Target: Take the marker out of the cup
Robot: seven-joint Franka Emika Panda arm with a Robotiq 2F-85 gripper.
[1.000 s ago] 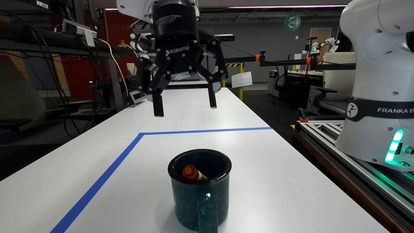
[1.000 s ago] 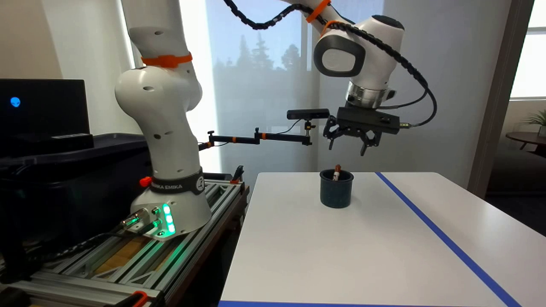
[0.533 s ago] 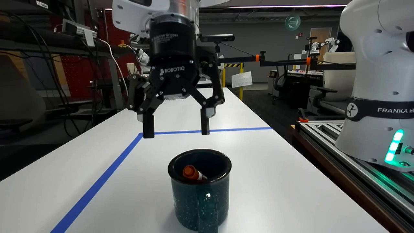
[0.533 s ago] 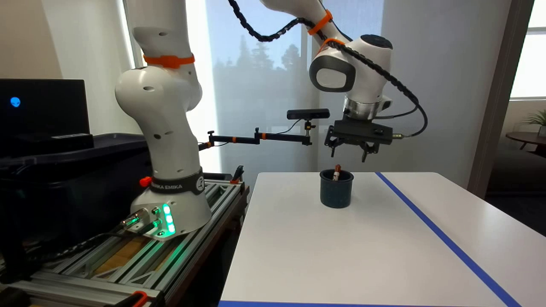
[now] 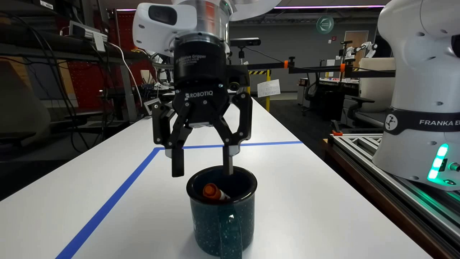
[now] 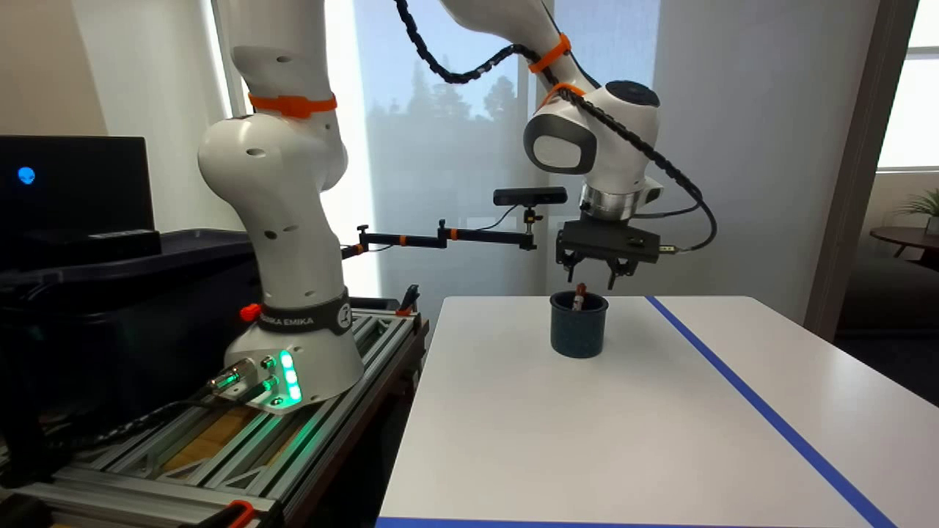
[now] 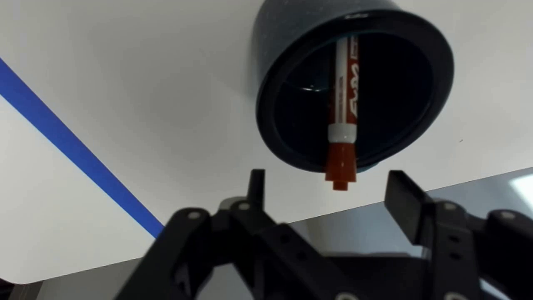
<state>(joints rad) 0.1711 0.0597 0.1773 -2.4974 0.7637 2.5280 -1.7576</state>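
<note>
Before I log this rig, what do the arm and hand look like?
Arm: white, rounded segments with dark grey caps, orange straps and a black ribbed cable. Base carries a black band lettered FRANKA EMIKA and a green light strip. A silver collar sits above the hand, which is black with jointed linkages, two slim flat fingers and white ROBOTIQ lettering.

A capped marker — white and red along the barrel, with a pale band next to its orange-red cap — leans inside a dark teal cup, the cap rising above the rim in an exterior view. The glossy, straight-sided cup, flecked with pale specks and edged in black, stands upright on the white tabletop, its handle on the near side in an exterior view. The marker's lower end appears to sit deep inside, though shadow obscures it.
</note>
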